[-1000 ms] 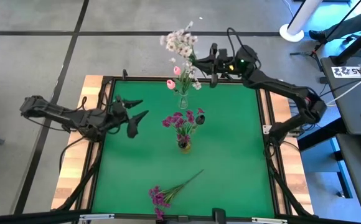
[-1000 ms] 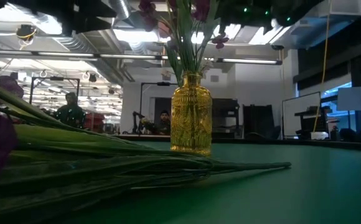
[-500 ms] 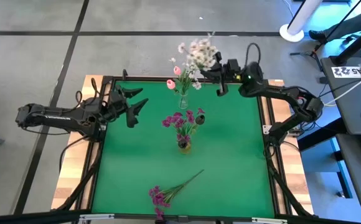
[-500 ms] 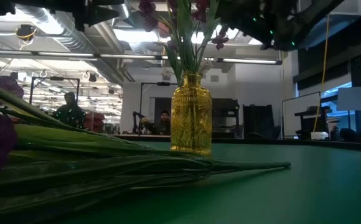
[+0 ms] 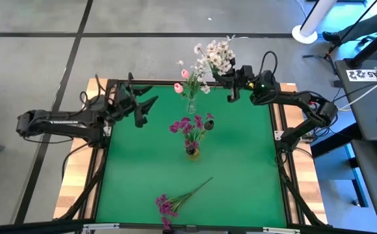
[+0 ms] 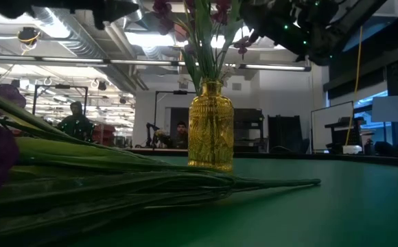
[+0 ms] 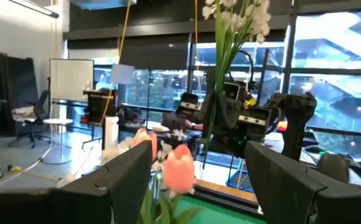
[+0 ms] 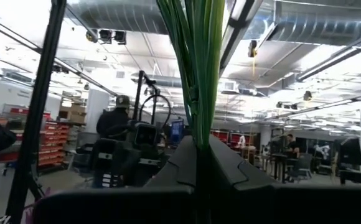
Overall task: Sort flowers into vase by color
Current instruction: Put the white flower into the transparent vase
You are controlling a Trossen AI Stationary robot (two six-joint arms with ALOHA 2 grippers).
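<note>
High view: right gripper (image 5: 230, 80) clamped on the white sprig (image 5: 216, 55) stems at the mat's far edge, right of the clear vase (image 5: 191, 104) with pink tulips (image 5: 182, 80); left gripper (image 5: 140, 104) fingers spread, empty, far-left; purple sprig (image 5: 174, 200) lying near edge.

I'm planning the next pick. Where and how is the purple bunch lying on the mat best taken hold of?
Grip the purple bunch on its bare green stems, between the blossoms and the stem tip, coming straight down with the fingers across the stems. It lies flat, and the stems are thin and bundled there.
</note>
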